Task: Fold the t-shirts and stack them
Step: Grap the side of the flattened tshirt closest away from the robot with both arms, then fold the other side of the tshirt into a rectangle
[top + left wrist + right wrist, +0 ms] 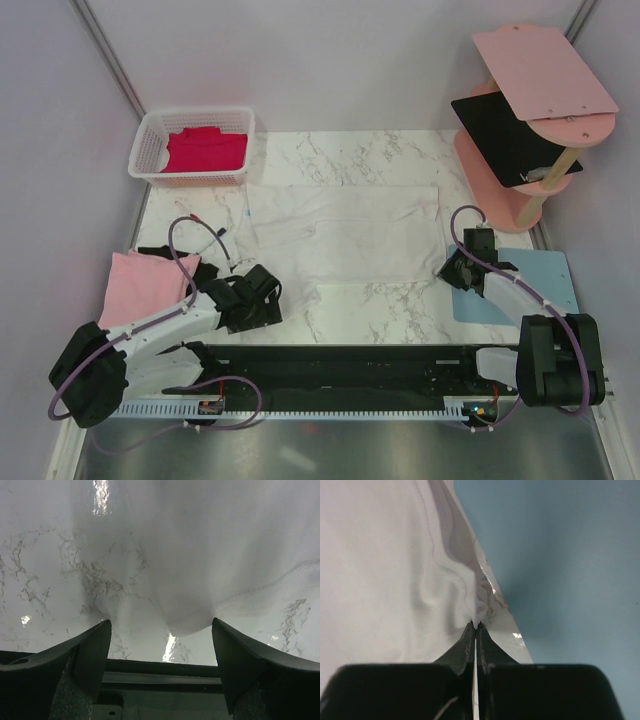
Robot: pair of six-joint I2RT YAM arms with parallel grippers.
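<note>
The large white t-shirt (pixel 345 232) lies spread flat on the marble table. My right gripper (pixel 447 268) is shut on its right edge, pinching a fold of cloth (pixel 476 614) beside the blue mat. My left gripper (pixel 268 292) is open at the shirt's lower left corner; the white cloth (pixel 200 570) lies just ahead of its jaws, nothing between them. A light pink t-shirt (pixel 143 282) lies folded at the left on black cloth (pixel 160 254). A magenta-red t-shirt (pixel 205 150) lies in the white basket (pixel 150 146).
A light-blue mat (pixel 545 290) lies at the right under my right arm. A pink shelf stand (pixel 520 170) with a black board (pixel 510 130) stands at the back right. A black rail (pixel 330 375) runs along the near edge.
</note>
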